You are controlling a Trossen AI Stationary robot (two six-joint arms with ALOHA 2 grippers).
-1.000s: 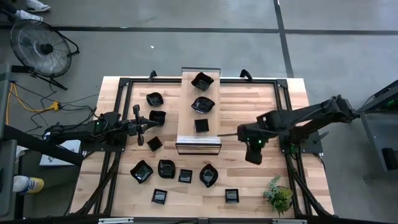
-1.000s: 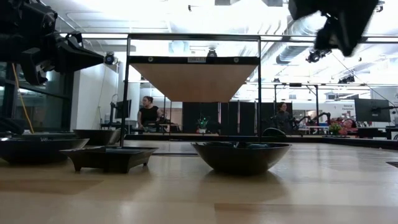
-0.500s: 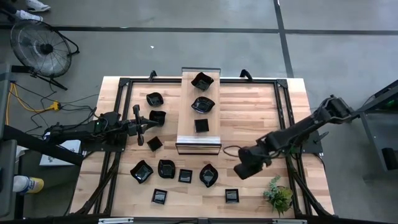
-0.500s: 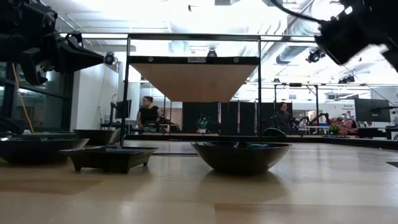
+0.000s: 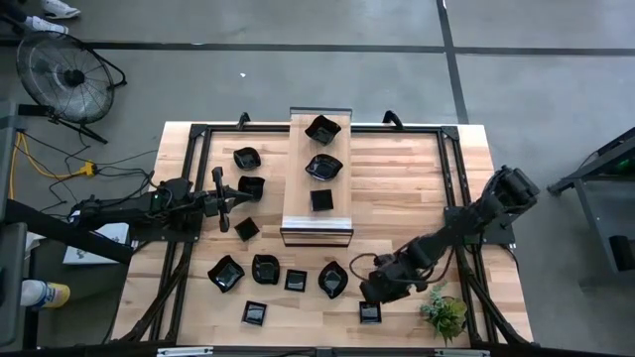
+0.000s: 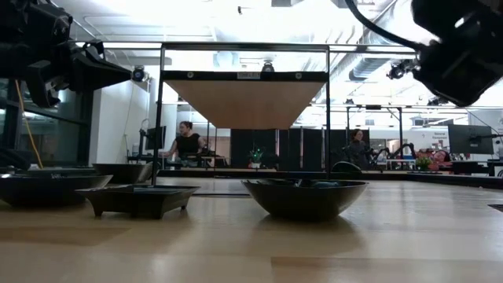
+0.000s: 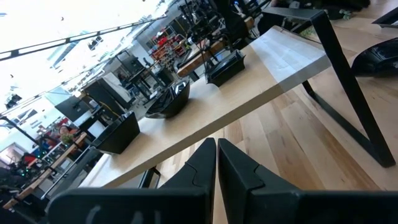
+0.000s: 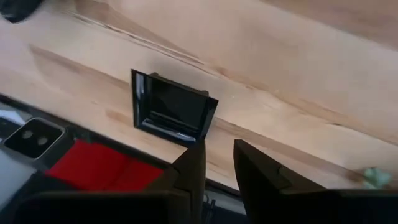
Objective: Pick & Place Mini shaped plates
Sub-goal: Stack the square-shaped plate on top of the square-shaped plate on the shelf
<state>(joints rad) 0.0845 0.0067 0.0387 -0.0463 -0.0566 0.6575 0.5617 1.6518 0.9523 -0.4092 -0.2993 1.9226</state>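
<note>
- Right pincer (image 5: pixel 374 290), fingers slightly apart and holding nothing, hangs over a square mini plate (image 8: pixel 172 108) near the worktop's (image 5: pixel 397 169) front edge.
- More mini shaped plates (image 5: pixel 283 276) lie beside it; three sit on the raised shelf (image 5: pixel 319 220).
- Left pincer (image 5: pixel 222 198), fingers together, waits at the left side.

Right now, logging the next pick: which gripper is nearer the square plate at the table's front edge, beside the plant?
Right. The right gripper hangs just above that square plate; the left gripper waits far across the table.
</note>
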